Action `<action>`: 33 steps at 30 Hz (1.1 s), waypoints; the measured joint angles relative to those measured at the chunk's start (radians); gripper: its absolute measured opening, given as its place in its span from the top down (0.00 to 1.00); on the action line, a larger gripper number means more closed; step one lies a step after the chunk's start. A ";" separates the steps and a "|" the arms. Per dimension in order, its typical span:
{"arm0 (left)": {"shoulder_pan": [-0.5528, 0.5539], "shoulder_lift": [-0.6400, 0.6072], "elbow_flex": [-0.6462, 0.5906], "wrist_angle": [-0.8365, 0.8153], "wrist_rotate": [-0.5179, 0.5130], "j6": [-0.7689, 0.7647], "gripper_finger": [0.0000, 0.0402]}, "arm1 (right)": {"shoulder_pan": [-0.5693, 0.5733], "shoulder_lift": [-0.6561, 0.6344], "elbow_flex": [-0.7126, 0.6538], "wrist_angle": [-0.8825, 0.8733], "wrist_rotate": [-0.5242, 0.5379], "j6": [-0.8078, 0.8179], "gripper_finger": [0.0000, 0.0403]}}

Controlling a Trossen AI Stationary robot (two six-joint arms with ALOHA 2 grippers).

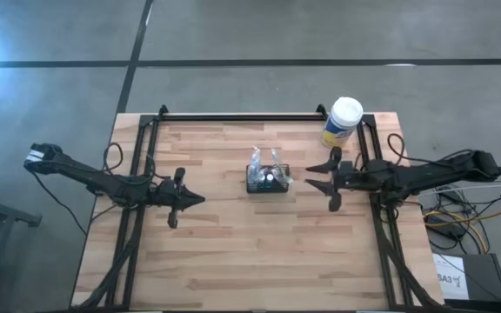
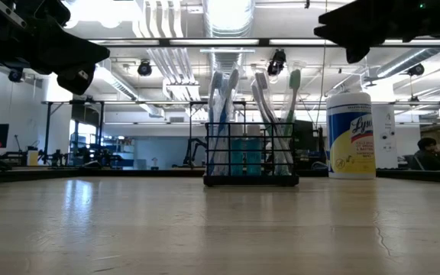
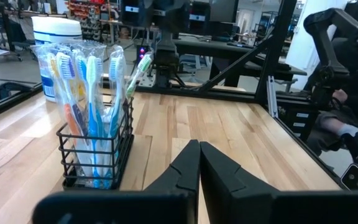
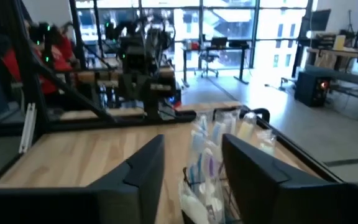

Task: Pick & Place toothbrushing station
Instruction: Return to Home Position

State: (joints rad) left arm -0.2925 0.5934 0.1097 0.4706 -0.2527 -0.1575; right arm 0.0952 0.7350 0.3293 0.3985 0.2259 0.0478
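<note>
A pale wooden table (image 1: 233, 261) lies under me, its planks bare in front of the holder (image 1: 268, 180). The holder, a small black wire box, stands upright about mid-table, and I place everything else from it. It is packed with toothbrushes (image 2: 224, 107) standing heads up. Most are blue, one is green, and some are in clear wrappers.

My left gripper (image 1: 200, 199) hangs well to the left of the holder and slightly nearer the front edge, raised off the wood. From table height it shows above the level of the brush heads. Its fingers (image 3: 185, 168) are pressed together with no gap and nothing between them, and they point across the table, past the holder's front side.

My right gripper (image 1: 311, 176) is near the holder's right side, apart from it, and is likewise raised above the brush heads. Its fingers (image 4: 145, 162) are partly open and empty. Past my right wrist, the holder with its brushes shows through the gap between them.

Behind the holder and to its right, a white-capped canister (image 1: 344, 122) with a yellow label stands upright near the table's back right corner, well apart from the holder. A black rail (image 1: 242, 116) runs along the back edge behind both.

Beyond the table, a bright room opens out with ceiling lights, pipes and desks. Far behind the holder, out past the canister, a person (image 2: 431, 153) sits.
</note>
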 joint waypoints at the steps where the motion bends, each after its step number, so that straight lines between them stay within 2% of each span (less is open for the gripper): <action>1: 0.000 0.000 0.000 0.000 0.000 0.000 0.97 | 0.001 -0.016 -0.004 0.000 -0.001 0.002 0.62; 8: 0.000 0.000 0.000 0.000 0.000 0.000 0.97 | 0.021 -0.052 -0.025 -0.006 0.000 0.002 0.87; 13: 0.000 0.000 0.000 -0.002 0.000 0.000 0.97 | 0.034 -0.059 -0.083 0.048 -0.004 0.002 0.97; 17: 0.000 0.000 0.000 -0.003 0.000 -0.005 0.97 | 0.034 -0.086 -0.151 0.134 -0.042 0.006 0.98; 23: 0.000 0.000 0.000 -0.010 0.000 -0.006 0.97 | 0.034 -0.131 -0.207 0.140 -0.049 0.029 0.98; 28: 0.000 0.000 0.000 -0.010 0.000 -0.005 0.97 | 0.034 -0.149 -0.221 0.140 -0.056 0.031 0.98; 33: 0.000 0.000 0.000 -0.010 0.000 -0.005 0.97 | 0.034 -0.153 -0.206 0.150 -0.114 0.039 0.98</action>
State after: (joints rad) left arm -0.2924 0.5934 0.1097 0.4606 -0.2531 -0.1623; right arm 0.1288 0.5823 0.1232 0.5481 0.1122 0.0869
